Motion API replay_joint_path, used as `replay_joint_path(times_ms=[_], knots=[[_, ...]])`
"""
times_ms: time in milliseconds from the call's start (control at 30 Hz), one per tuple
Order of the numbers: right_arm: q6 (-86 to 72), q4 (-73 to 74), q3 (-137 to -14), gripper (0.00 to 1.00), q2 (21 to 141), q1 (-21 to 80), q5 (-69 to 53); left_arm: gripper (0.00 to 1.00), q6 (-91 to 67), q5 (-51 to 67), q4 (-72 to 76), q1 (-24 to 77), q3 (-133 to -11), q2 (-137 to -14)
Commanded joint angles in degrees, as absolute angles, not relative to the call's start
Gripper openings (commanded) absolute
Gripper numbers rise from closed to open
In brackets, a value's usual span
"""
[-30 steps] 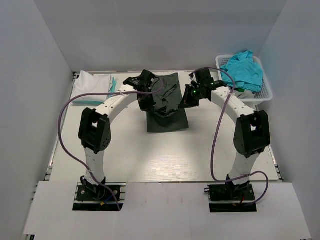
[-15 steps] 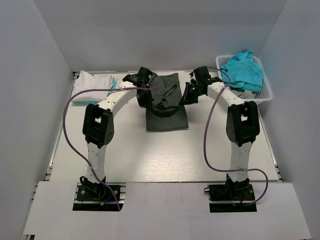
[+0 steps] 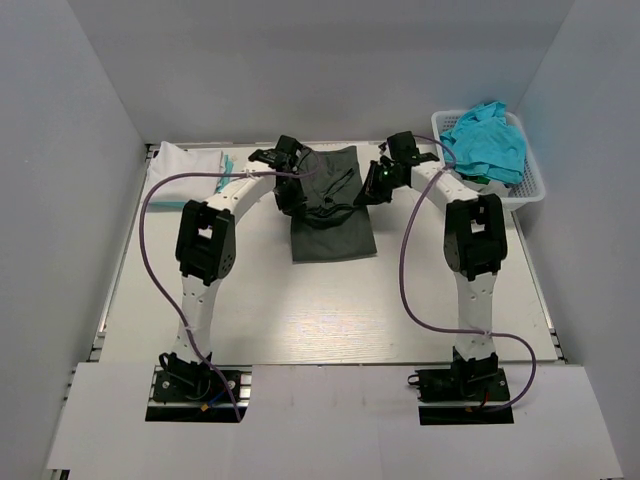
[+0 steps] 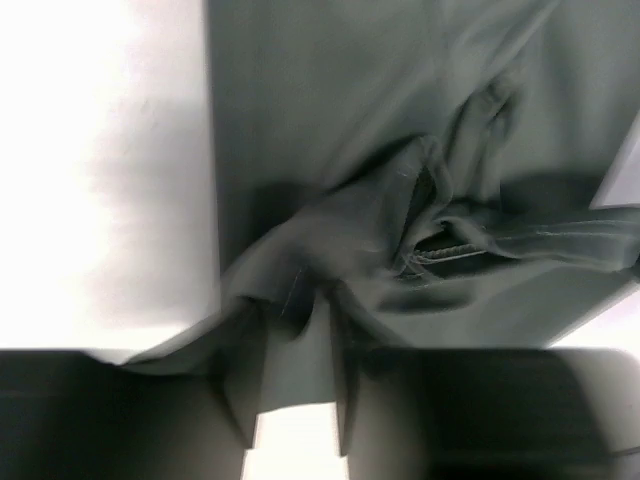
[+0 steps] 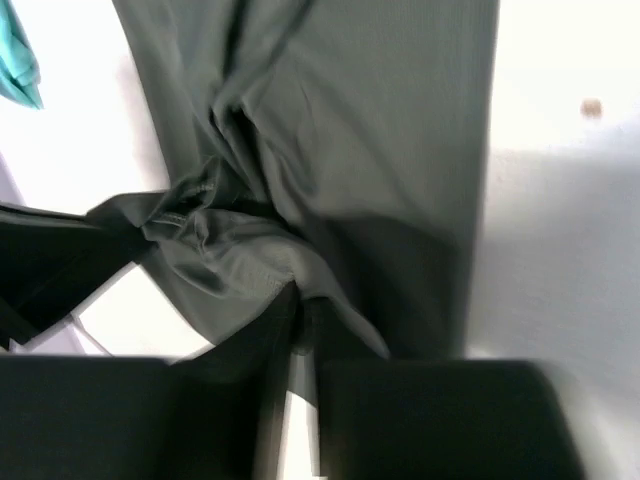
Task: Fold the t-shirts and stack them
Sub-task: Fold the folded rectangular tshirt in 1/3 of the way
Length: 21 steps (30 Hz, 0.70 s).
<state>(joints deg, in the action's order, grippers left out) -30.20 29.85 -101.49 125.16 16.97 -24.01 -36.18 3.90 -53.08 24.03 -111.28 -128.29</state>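
Far table (image 3: pixel 300 310) end, 12 o'clock: I reach both arms over the dark charcoal t-shirt (image 3: pixel 335 228), rumpled across its middle and flat toward 6 o'clock. My left gripper (image 4: pixel 293 400) sits at the middle of the shirt's left edge, jaws slightly parted around a bunched fold; whether it grips, I cannot tell. My right gripper (image 5: pixel 300 345), at the middle of the right edge, pinches a ridge of the same cloth. A white t-shirt (image 3: pixel 185 165) lies folded at the table's 10 o'clock; teal t-shirts (image 3: pixel 487 140) fill the basket (image 3: pixel 532 188) at 2 o'clock.
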Motion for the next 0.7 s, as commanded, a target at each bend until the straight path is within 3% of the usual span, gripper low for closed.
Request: replay_joint_path(times_ms=[0,33,67,100,133,200,300,667], knots=[[-33.57,25.67,-107.91,0.23,129.09,16.17,-27.59,0.47,-35.60,5.44,-48.27,22.42,-115.83,-127.53],[-35.05,25.75,-110.89,0.27,130.16,15.65,-27.77,0.56,-35.07,6.23,-47.03,21.54,-117.93,-129.27],[-38.20,25.23,-113.88,0.40,132.86,15.21,-28.90,0.65,-35.07,8.15,-45.54,20.40,-119.69,-130.24],[-38.23,23.83,-116.52,0.46,133.76,14.25,-29.61,0.79,-34.55,9.22,-45.01,19.87,-121.88,-131.38],[-40.23,23.73,-117.85,0.57,134.47,13.89,-30.14,1.00,-33.84,10.45,-45.00,19.25,-126.60,-132.53],[-42.09,23.64,-121.36,0.90,136.31,12.66,-31.11,1.00,-33.23,12.03,-45.00,18.72,-131.11,-135.61],[-41.75,23.30,-118.94,0.90,134.22,12.04,-30.50,1.00,-31.30,12.65,-45.00,17.31,-132.11,-134.05],[-14.36,21.18,-97.13,0.90,118.13,14.32,-23.47,1.00,-26.72,5.72,-36.22,17.84,-99.07,-115.76]])
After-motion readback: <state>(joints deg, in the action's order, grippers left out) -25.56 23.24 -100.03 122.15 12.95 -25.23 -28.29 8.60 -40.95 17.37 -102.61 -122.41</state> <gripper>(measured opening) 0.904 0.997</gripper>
